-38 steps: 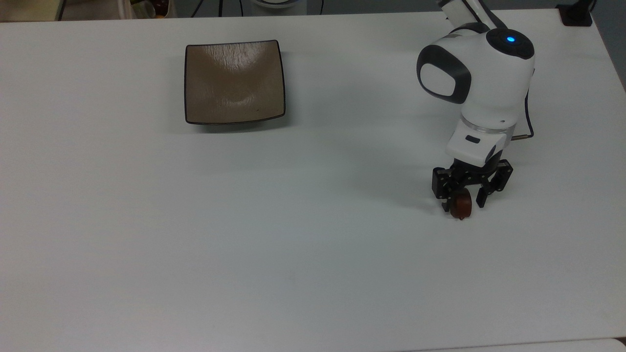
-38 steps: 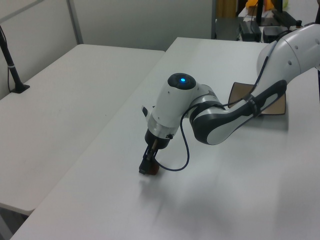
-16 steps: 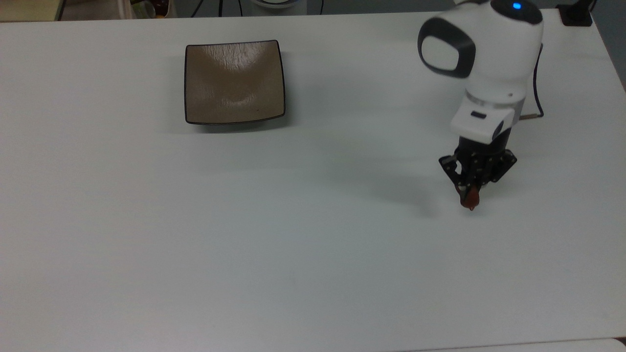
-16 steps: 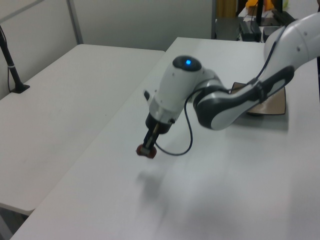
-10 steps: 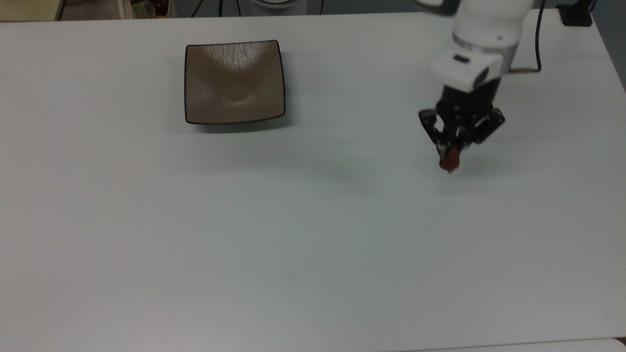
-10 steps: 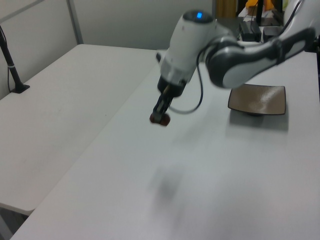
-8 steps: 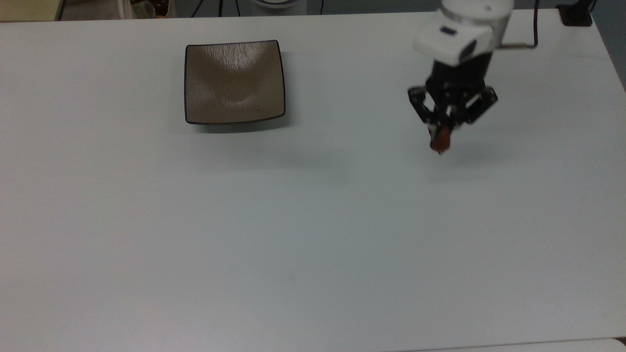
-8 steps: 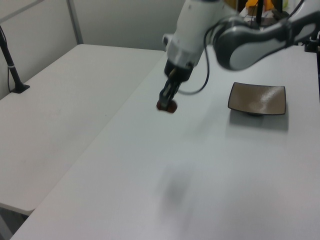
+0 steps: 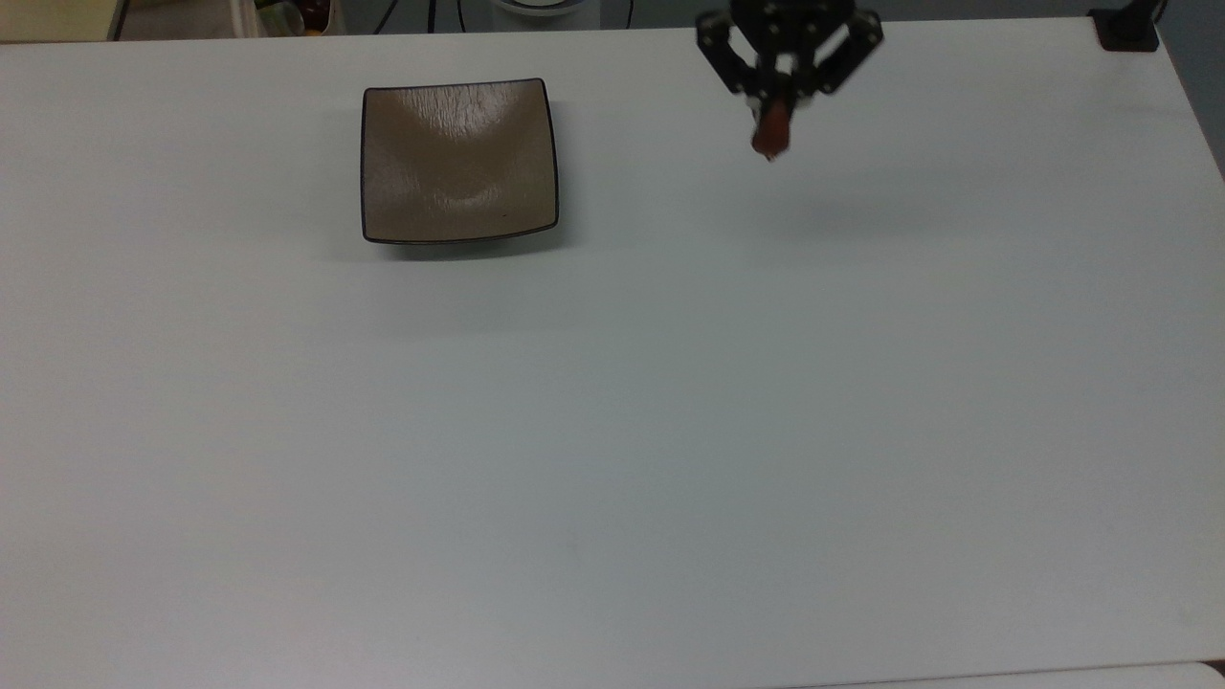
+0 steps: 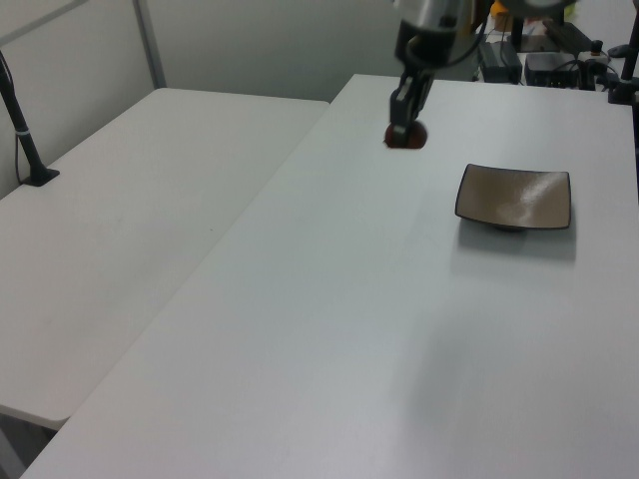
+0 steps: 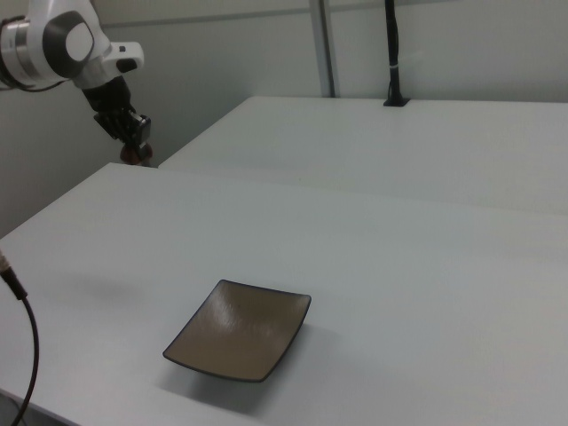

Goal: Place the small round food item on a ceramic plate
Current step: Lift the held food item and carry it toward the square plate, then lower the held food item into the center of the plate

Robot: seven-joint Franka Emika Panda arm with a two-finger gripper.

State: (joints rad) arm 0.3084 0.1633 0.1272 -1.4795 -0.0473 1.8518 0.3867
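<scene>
The small round food item [image 9: 771,136] [image 10: 406,137] [image 11: 133,153] is a dark reddish-brown lump. My gripper [image 9: 777,107] [image 10: 404,122] [image 11: 130,140] is shut on it and holds it well above the white table [image 9: 670,402]. The ceramic plate [image 9: 457,158] [image 10: 515,196] [image 11: 240,328] is a square tan dish with a dark rim, bare inside. In the top view the gripper hangs near the far edge, well to the right of the plate. In the left view it is up and left of the plate.
A second white table [image 10: 130,220] [image 11: 408,151] stands beside this one. A black post [image 10: 25,135] [image 11: 393,53] is clamped on it. Cables and clutter [image 9: 287,14] lie past the far edge in the top view. A black cable [image 11: 27,346] hangs at the right view's left.
The gripper closed on the food item on the table, lifted it, and has carried it up and toward the top view's left far edge, nearer the plate's side.
</scene>
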